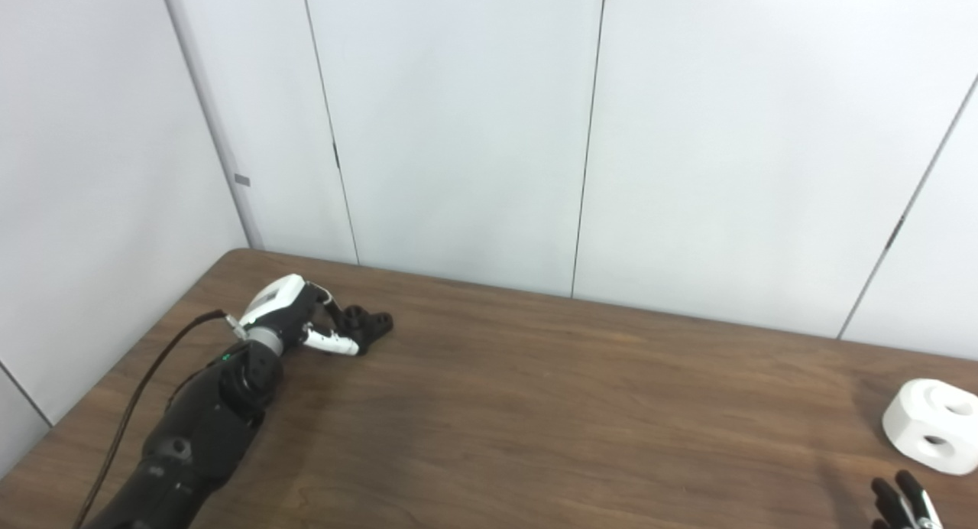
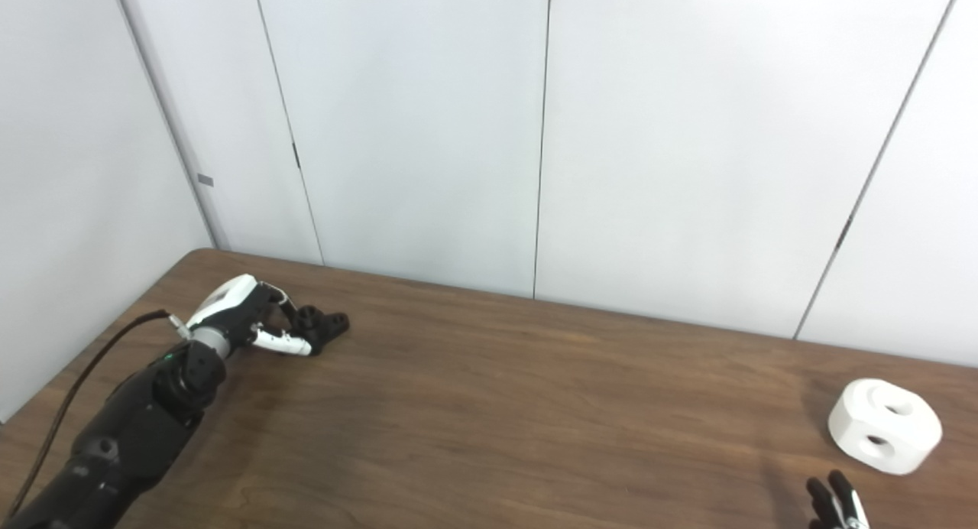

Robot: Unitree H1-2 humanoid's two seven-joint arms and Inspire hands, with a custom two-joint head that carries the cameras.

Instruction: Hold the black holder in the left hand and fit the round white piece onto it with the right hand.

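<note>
The black holder [image 1: 368, 324] is seen lying on the desk [image 1: 535, 407] near its far left corner, a small dark piece with round lobes, its near end met by the fingers [image 1: 332, 344]. The round white piece [image 2: 885, 425] is set flat far off at the right edge, chunky, with one hole shown on top and one in its near side.

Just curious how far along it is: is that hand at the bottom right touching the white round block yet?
Apart. In the right eye view, bare table shows between the right hand fingertips and the round white piece.
</note>
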